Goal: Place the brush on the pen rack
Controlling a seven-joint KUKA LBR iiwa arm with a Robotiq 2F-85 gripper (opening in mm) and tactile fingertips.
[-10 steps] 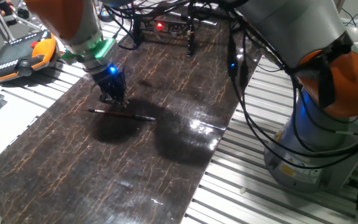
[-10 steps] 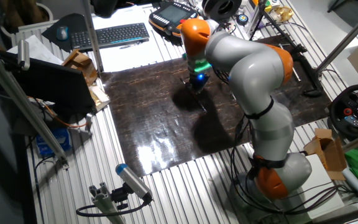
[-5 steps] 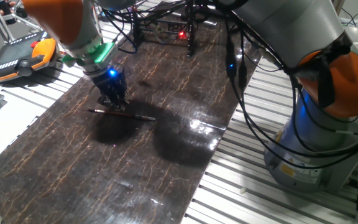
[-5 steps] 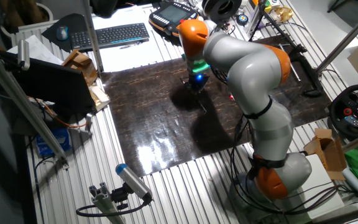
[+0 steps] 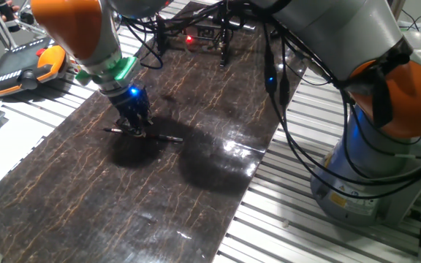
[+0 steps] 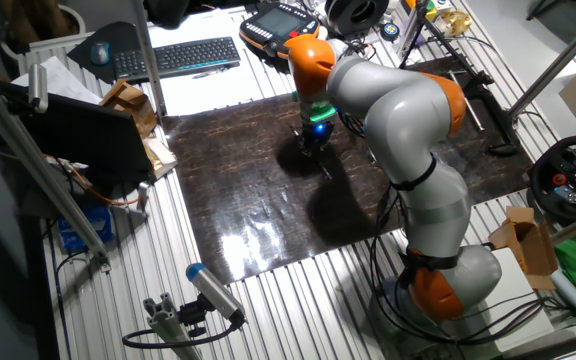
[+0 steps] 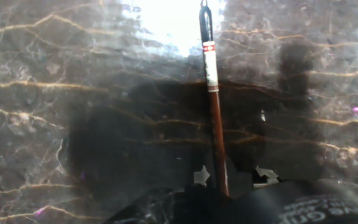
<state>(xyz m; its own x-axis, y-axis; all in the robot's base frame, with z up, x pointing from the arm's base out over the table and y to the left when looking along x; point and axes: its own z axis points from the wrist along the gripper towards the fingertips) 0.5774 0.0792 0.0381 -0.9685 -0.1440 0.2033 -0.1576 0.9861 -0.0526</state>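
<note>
The brush [image 5: 159,136] is a thin orange-brown stick that lies flat on the dark marble tabletop. In the hand view it [image 7: 215,118] runs straight up the frame, with its dark end far from me. My gripper [image 5: 137,129] is down at the tabletop over the brush's left part; it also shows in the other fixed view [image 6: 312,143]. In the hand view the shaft passes between my two fingertips [image 7: 232,180], which stand apart on either side of it. The pen rack [image 5: 224,44], a small black frame, stands at the far end of the table, well away from my gripper.
An orange and black teach pendant [image 5: 28,67] and a keyboard [image 6: 178,55] lie off the table's edge. Cables [image 5: 280,80] hang over the far right of the tabletop. The robot's base [image 5: 386,161] stands to the right.
My gripper has moved slightly to the right and come down onto the brush. The brush has not moved.
</note>
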